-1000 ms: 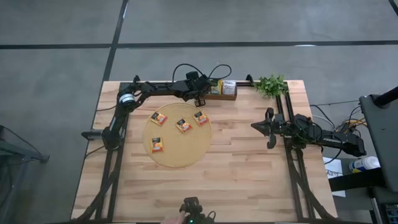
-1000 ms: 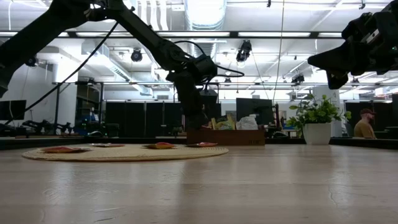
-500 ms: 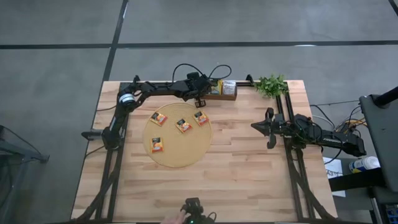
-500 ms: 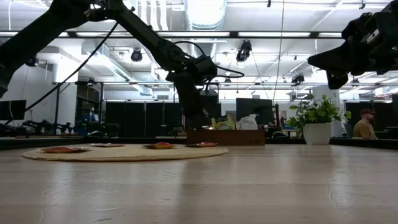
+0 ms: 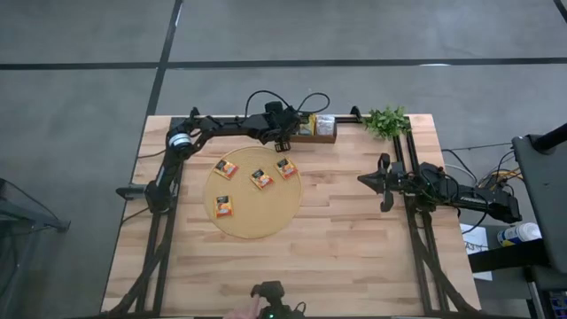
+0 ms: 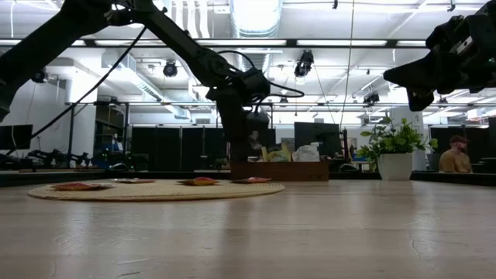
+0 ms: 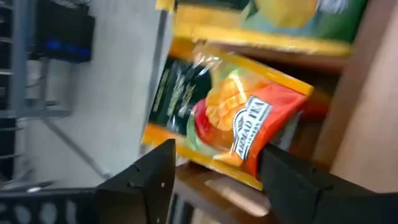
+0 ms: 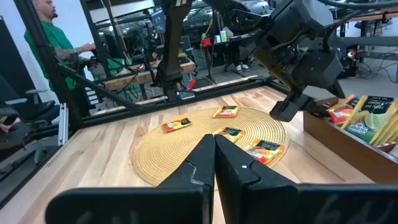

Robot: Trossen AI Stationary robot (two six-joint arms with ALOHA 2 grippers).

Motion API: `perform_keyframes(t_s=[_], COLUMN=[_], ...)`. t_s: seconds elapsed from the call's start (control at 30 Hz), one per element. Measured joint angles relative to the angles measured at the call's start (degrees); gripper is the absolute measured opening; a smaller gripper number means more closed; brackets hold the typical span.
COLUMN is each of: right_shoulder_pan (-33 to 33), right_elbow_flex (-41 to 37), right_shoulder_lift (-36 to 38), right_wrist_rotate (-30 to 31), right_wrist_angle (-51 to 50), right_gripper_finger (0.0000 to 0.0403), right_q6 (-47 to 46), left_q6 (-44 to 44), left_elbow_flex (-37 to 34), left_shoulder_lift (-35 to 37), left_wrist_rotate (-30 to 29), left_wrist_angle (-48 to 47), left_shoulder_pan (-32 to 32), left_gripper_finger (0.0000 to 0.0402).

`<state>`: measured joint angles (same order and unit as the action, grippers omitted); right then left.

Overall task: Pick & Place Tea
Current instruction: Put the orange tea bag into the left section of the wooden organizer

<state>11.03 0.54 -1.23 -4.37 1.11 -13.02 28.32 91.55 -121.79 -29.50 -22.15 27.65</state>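
Since a second ago the left gripper (image 7: 214, 165) has edged deeper over the tray (image 5: 316, 137), jaws apart around an orange sachet (image 7: 249, 121); best to close squarely and lift straight; the right gripper (image 5: 384, 182), fingers together, waits over the worktop (image 5: 354, 248)

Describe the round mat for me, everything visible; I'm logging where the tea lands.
The mat is a flat, round, tan disc with a woven look of concentric rings, lying on the wooden table left of centre, near the wooden tray. Four orange sachets lie flat on it, three in a row across its far part and one nearer its left edge; its near right part is bare. The left gripper is at the tray just beyond its far rim, not touching it.
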Motion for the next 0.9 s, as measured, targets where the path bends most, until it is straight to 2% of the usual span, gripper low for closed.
perform_keyframes(t_s=[0.07,0.13,0.27,0.43,0.73,0.9], right_shoulder_pan=[0.0,-0.02,-0.02,-0.01,0.0,-0.02], right_elbow_flex=[-0.01,-0.01,-0.01,-0.01,-0.01,0.01], right_shoulder_lift=[0.0,0.0,0.0,0.0,-0.02,-0.02], right_wrist_rotate=[0.0,-0.01,-0.01,0.0,0.0,-0.01], right_wrist_angle=[0.02,-0.01,0.0,0.02,0.02,0.0], right_gripper_finger=[0.0009,0.0009,0.0009,0.0009,0.0009,0.0009], right_q6=[0.0,0.0,0.0,0.0,-0.01,0.0], left_q6=[1.24,1.82,0.64,-1.76,-3.38,-6.55], left_elbow_flex=[-0.02,-0.02,-0.07,-0.07,-0.07,-0.07], left_shoulder_lift=[0.01,0.33,1.99,3.79,5.14,8.44], left_wrist_rotate=[-2.51,-2.47,3.85,8.52,9.19,18.86], left_wrist_angle=[-0.57,-2.1,-4.41,-4.32,-8.49,-10.75], left_shoulder_pan=[0.01,0.01,0.13,0.14,0.43,0.72], left_gripper_finger=[0.0224,0.0226,0.0227,0.0227,0.0227,0.0227])
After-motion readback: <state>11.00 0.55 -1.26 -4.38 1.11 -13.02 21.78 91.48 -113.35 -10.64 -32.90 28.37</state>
